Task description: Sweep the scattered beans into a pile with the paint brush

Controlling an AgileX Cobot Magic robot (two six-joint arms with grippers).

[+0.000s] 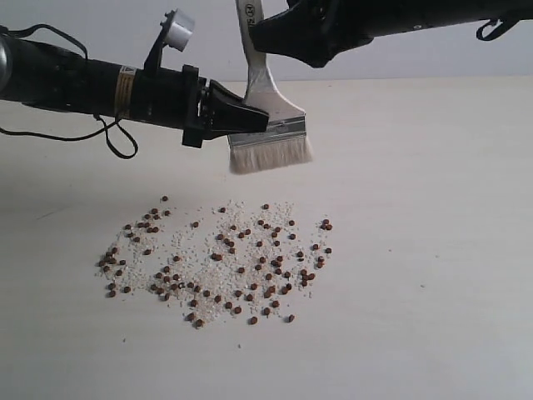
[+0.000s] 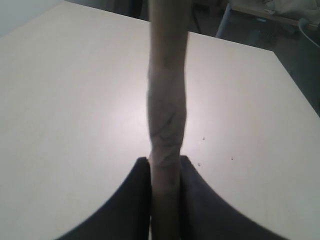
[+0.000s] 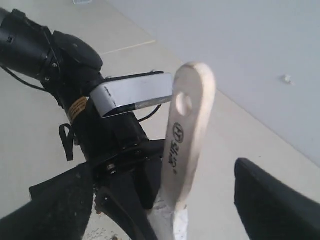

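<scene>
Above the table (image 1: 433, 250), beyond the far edge of the beans (image 1: 221, 262), the paint brush (image 1: 268, 125) is held upright with its bristles down and clear of the surface. It is clamped just above the metal band by the left gripper (image 2: 165, 165). The right gripper (image 3: 165, 200) is spread wide on both sides of the handle. The beans are lying loosely scattered, and no pile is formed yet. If the brush is pressed down hard or dragged fast, beans could be flicked away, or the handle twisted in the single grip
</scene>
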